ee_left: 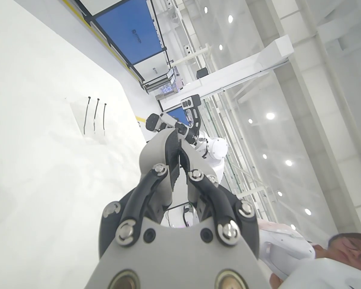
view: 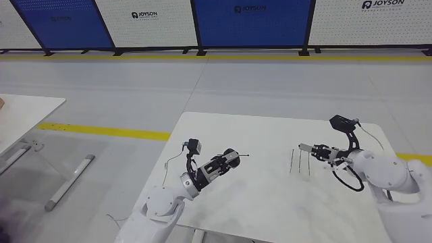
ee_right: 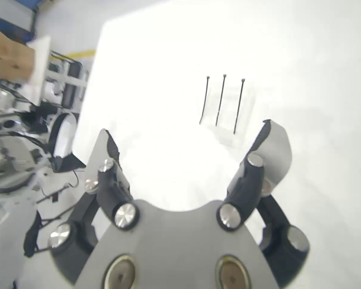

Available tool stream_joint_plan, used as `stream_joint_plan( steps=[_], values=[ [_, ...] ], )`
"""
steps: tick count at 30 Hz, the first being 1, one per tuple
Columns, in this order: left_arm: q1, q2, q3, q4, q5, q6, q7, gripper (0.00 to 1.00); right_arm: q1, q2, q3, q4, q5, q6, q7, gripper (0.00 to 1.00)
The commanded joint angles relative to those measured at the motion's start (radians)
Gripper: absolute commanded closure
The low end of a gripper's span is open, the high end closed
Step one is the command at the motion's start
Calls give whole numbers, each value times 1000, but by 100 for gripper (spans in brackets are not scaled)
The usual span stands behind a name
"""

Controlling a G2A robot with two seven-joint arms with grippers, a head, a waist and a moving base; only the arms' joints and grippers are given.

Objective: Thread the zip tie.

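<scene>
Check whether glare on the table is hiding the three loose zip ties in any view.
Right wrist view: the table is blown out white with glare, yet the three zip ties read dark against it. Left wrist view: bright ceiling lights, table evenly lit, ties plain. Top view: even light, no glare; ties thin but visible.

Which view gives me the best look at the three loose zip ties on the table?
The right wrist view: the three zip ties lie side by side, apart, just beyond the open right pincer, with heads and tails distinct. The left wrist view shows them farther off, and the top view shows them as thin lines.
</scene>
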Motion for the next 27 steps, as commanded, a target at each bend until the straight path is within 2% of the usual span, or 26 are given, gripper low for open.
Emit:
stream_joint_plan(
  steps=[1, 4, 6, 8, 24, 27],
  values=[
    [0, 0, 0, 0, 0, 0, 0, 100, 43, -5, -36, 46, -9, -21, 39, 0],
    [0, 0, 0, 0, 0, 0, 0, 100, 89, -14, -75, 112, 31, -74, 63, 0],
    [0, 0, 0, 0, 0, 0, 0, 100, 121, -19, -99, 155, 47, -132, 67, 0],
    [0, 0, 0, 0, 0, 0, 0, 100, 141, -22, -111, 190, 30, -137, 34, 0],
    [0, 0, 0, 0, 0, 0, 0, 100, 141, -22, -111, 190, 30, -137, 34, 0],
    [0, 0, 0, 0, 0, 0, 0, 100, 145, -22, -117, 186, 23, -159, 32, 0]
  ],
)
